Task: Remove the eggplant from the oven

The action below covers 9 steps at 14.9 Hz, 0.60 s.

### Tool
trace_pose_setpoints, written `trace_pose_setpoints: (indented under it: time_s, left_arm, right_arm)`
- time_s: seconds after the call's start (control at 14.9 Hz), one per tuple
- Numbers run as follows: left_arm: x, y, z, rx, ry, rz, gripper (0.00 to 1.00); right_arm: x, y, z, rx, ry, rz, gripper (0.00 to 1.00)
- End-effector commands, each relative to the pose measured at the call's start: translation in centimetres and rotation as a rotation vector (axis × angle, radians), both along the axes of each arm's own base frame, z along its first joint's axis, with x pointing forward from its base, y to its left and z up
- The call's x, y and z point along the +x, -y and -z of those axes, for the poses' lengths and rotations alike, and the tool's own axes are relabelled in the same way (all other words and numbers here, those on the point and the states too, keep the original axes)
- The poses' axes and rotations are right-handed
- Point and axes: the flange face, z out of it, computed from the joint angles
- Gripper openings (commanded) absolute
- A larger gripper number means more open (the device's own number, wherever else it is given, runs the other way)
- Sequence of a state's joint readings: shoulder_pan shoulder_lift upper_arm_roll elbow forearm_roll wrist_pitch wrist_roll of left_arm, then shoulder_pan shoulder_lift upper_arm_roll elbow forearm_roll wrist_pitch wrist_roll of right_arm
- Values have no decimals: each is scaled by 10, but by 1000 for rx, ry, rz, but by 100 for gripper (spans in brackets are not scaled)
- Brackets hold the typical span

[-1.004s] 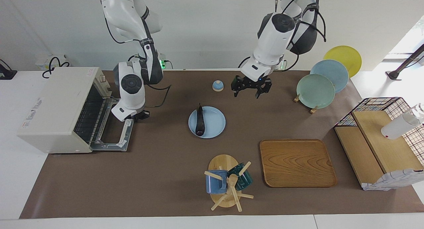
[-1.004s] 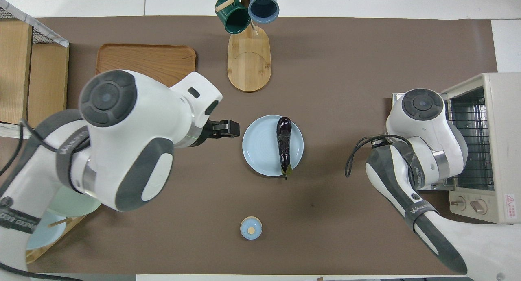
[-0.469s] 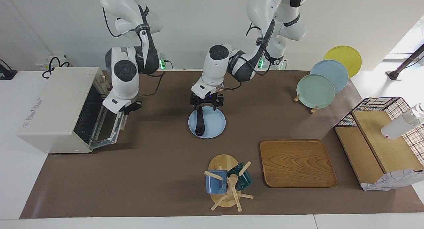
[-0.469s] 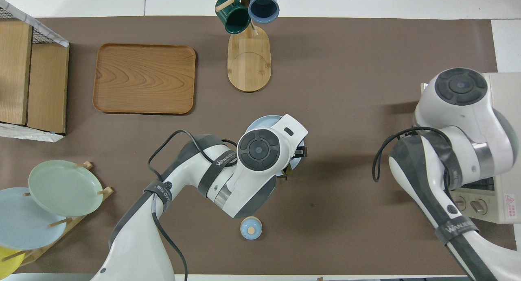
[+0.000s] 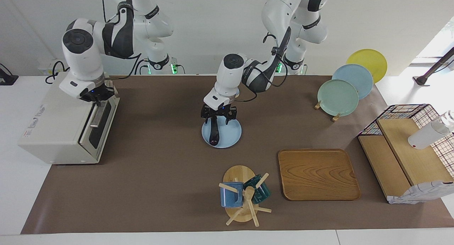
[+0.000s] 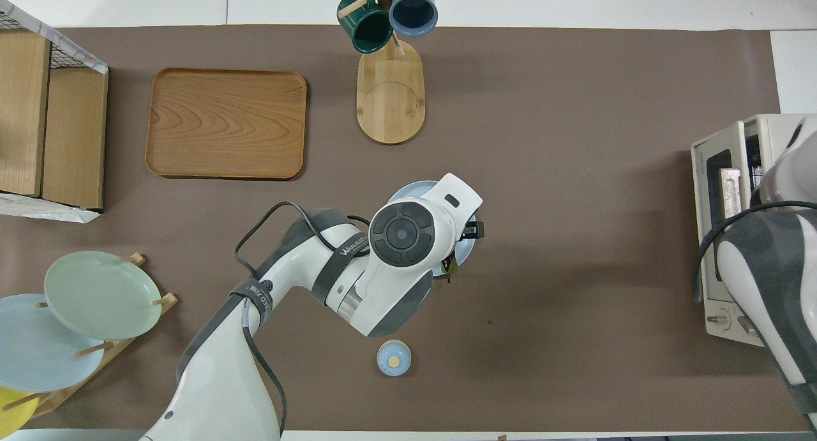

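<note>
**Eggplant on the plate, oven door up**

The eggplant lies on the light blue plate, well apart from the toaster oven at the right arm's end of the table. Its long axis runs toward and away from the robots, stem end nearer them. The left gripper hangs directly over that stem end, fingers spread to either side of the axis, so it is by far the nearer one to the eggplant. The right gripper sits at the top edge of the oven's door, fingers pressed together; the door stands nearly shut. Judging by this, the removal looks done.
</note>
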<state>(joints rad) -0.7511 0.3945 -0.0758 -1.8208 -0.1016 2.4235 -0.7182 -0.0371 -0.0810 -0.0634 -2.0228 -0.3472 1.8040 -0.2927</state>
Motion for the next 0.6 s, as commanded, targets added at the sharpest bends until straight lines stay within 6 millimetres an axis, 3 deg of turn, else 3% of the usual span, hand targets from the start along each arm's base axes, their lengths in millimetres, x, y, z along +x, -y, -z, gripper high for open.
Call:
trace_pose_setpoints:
  time_s: [0.0, 0.13, 0.27, 0.33, 0.47, 0.54]
  left_arm:
    - [2, 7, 15, -1, 28, -3, 100]
    - [1, 7, 18, 4, 25, -2, 100]
    - [-2, 6, 24, 16, 25, 7, 100]
    - [-3, 6, 26, 17, 24, 8, 100]
    - [-9, 7, 30, 18, 24, 15, 100]
    - [-9, 8, 30, 14, 28, 16, 100]
  right_arm:
    - [-8, -8, -11, 13, 5, -7, 0]
    - [-10, -17, -40, 78, 35, 20, 5]
    - [-3, -42, -86, 196, 71, 50, 41]
    - [4, -57, -102, 242, 87, 51, 50]
    - [17, -61, -111, 254, 110, 67, 60]
    - [26, -56, -111, 254, 103, 80, 73]
